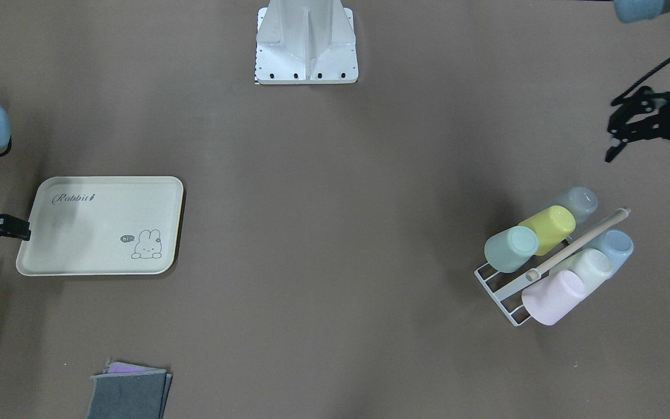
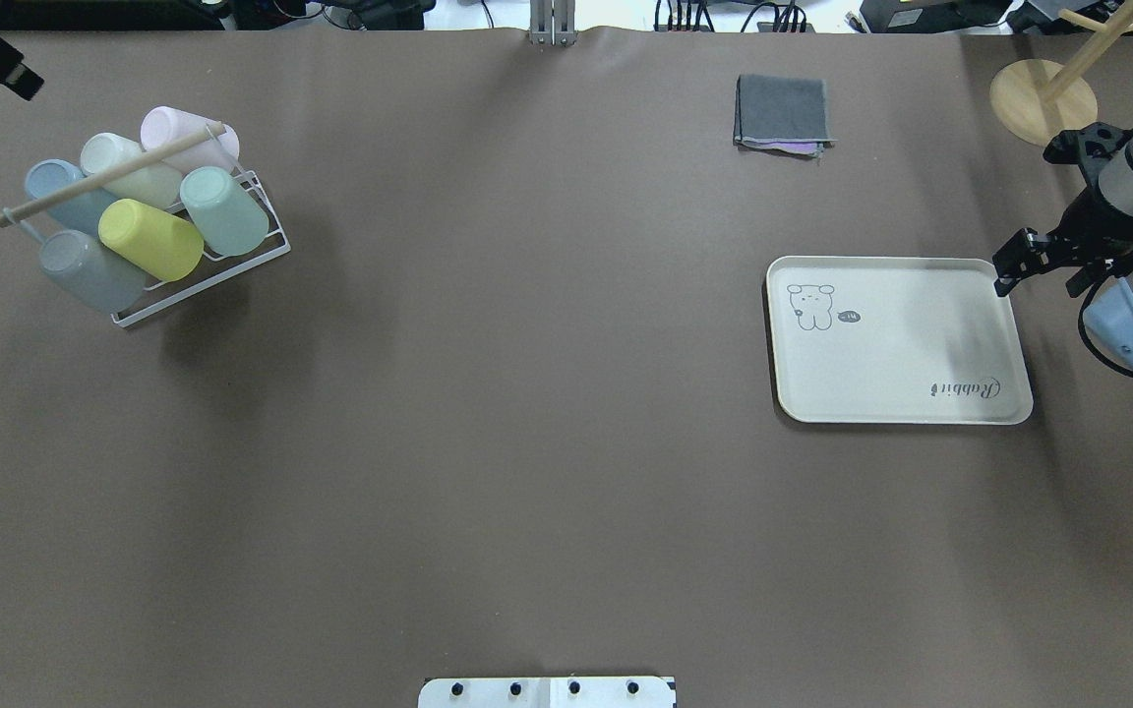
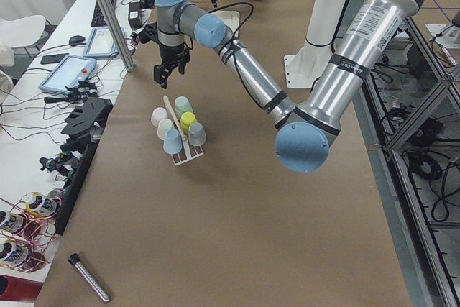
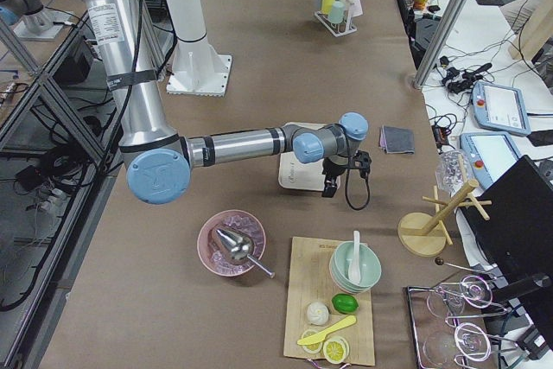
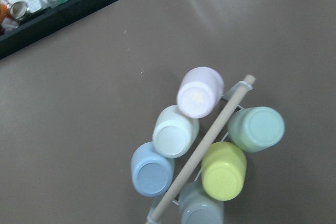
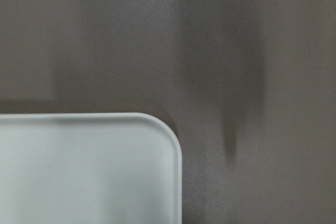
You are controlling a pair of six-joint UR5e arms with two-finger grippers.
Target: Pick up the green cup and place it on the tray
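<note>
You had the reach in hand. The left end effector (image 1: 647,169), fingers apart, hung well apart from the green cup (image 1: 510,249), which lay tilted in the rack (image 1: 495,285), touching the yellow cup (image 1: 547,228). Next you needed to descend and close on it. The tray (image 1: 79,256) sat across the table (image 1: 335,233).

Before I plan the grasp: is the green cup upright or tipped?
Tipped. The green cup leans mouth-down on the wire rack, closed base showing.

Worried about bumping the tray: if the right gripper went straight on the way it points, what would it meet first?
Probably bare table just off the tray's corner; one finger might clip the rim. Height is unclear.
</note>
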